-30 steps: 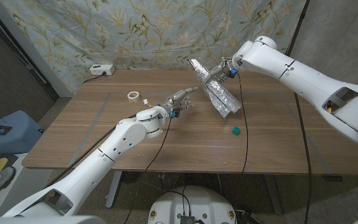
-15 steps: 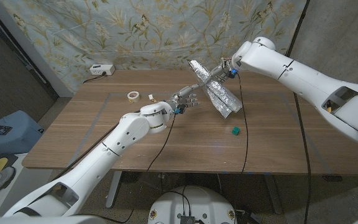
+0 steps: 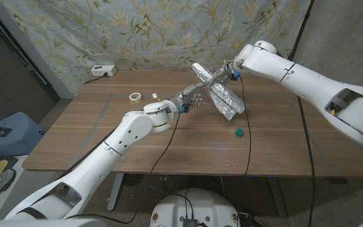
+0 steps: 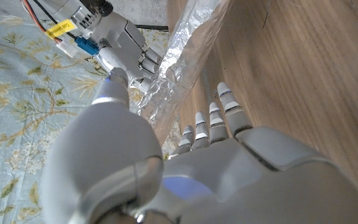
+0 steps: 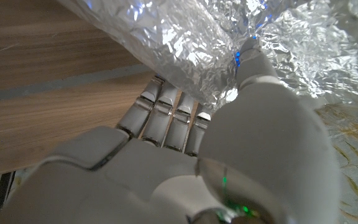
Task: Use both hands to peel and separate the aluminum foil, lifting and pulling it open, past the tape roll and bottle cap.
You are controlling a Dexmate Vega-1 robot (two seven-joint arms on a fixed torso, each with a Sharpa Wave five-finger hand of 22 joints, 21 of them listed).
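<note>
A long crumpled strip of aluminum foil [image 3: 222,94] hangs slanted above the table's far middle. My right hand [image 3: 221,74] grips it near its upper part; in the right wrist view the thumb presses into the foil [image 5: 185,37] over the curled fingers [image 5: 166,115]. My left hand [image 3: 193,99] reaches in from the left, fingers straight and apart, just beside the foil's lower edge and holding nothing. In the left wrist view its fingers [image 4: 219,118] point along the foil [image 4: 188,56], with the right hand [image 4: 126,56] beyond. The tape roll [image 3: 135,97] lies to the left.
A small white connector on my left wrist shows near the tape roll. A green cube [image 3: 238,132] sits on the wooden table [image 3: 106,139] below the foil. A white power strip [image 3: 103,69] lies at the far left edge. A floral curtain hangs behind.
My left hand has edged slightly up and closer to the foil. The right hand keeps its hold; the foil has hardly shifted.
</note>
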